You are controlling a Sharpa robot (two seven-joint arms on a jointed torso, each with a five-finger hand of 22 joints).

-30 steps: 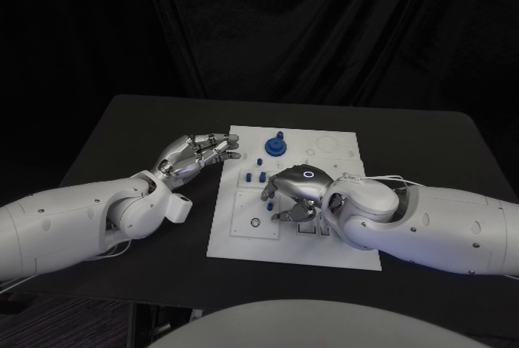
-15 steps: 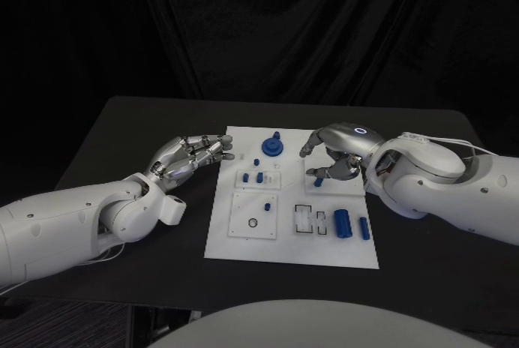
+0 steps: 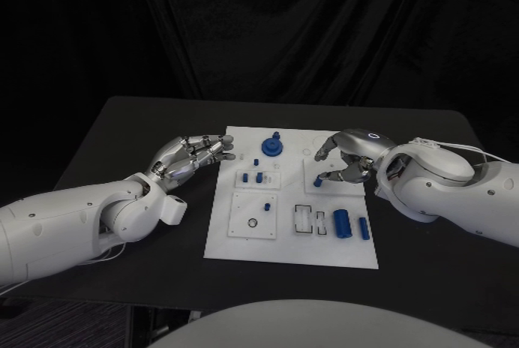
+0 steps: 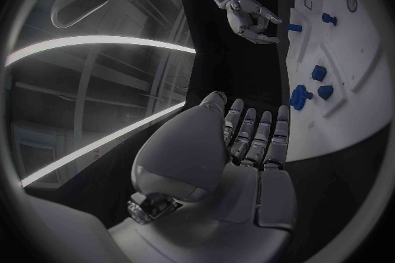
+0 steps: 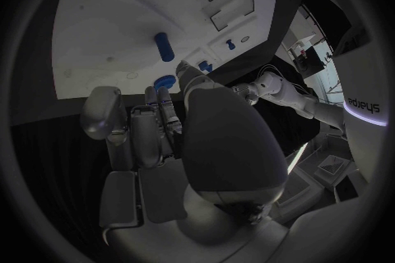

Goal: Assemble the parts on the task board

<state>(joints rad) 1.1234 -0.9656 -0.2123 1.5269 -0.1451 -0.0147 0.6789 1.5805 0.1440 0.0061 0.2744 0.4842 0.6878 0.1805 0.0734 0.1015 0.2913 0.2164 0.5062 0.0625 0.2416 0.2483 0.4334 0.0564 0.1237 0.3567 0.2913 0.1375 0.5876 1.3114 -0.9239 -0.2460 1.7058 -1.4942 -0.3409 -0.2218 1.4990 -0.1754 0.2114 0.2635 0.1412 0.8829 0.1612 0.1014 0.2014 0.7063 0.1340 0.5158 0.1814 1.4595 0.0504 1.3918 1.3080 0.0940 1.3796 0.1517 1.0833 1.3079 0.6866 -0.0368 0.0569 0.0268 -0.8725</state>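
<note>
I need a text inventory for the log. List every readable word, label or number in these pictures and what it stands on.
"sharpa": on the white right arm, in the right wrist view.
No readable marks on the task board; none on either hand.

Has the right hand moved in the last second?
Yes. The right hand has gone from the near middle of the white board to its far right part.
</note>
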